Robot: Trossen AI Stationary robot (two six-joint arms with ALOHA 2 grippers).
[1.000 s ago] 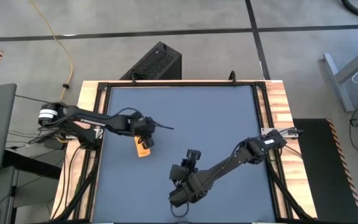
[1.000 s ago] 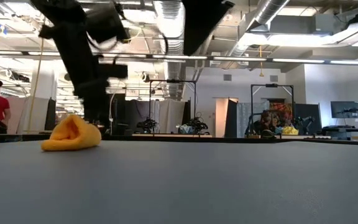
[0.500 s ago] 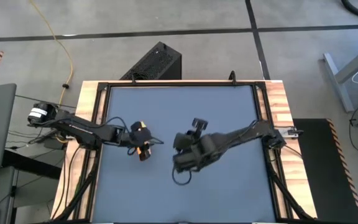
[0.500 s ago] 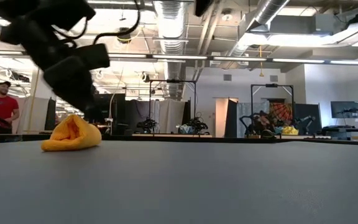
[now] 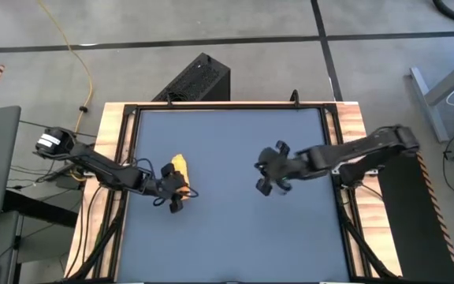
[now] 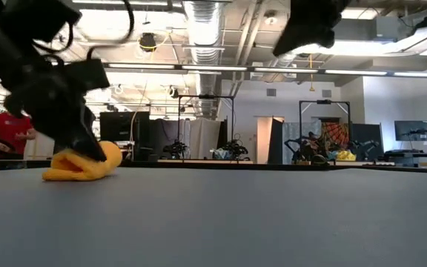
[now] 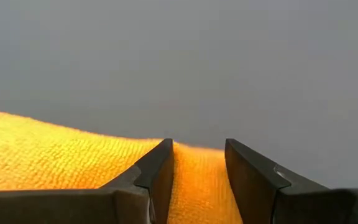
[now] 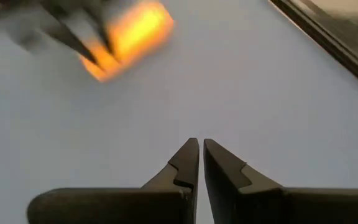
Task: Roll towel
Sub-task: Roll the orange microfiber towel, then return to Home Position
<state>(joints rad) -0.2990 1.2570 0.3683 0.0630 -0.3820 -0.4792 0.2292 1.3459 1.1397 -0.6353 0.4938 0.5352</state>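
Towel: the towel [image 5: 180, 166] is lying bunched into a short yellow bundle on the left side of the dark blue worktop [image 5: 235, 237], near the left edge.
Left end effector: the left end effector [image 5: 176, 196] is sitting low at the near end of the bundle; in its wrist view the two fingers [image 7: 157, 171] are straddling a narrow ridge of yellow cloth, but it is not yet grasping the towel.
Right end effector: the right end effector [image 5: 269, 184] is hanging over the worktop's right half, well apart from the towel, with its fingers [image 8: 188, 163] pinched almost together around nothing.
Step in hand: this is probably tightening or finishing the roll with the left arm alone.
Doing it well: it is best to be keeping the pinch on the outer layer only, turning the bundle evenly along the worktop, and pressing down lightly so the layers are not springing loose.
Risk: dragging rather than rolling would be flattening the bundle.
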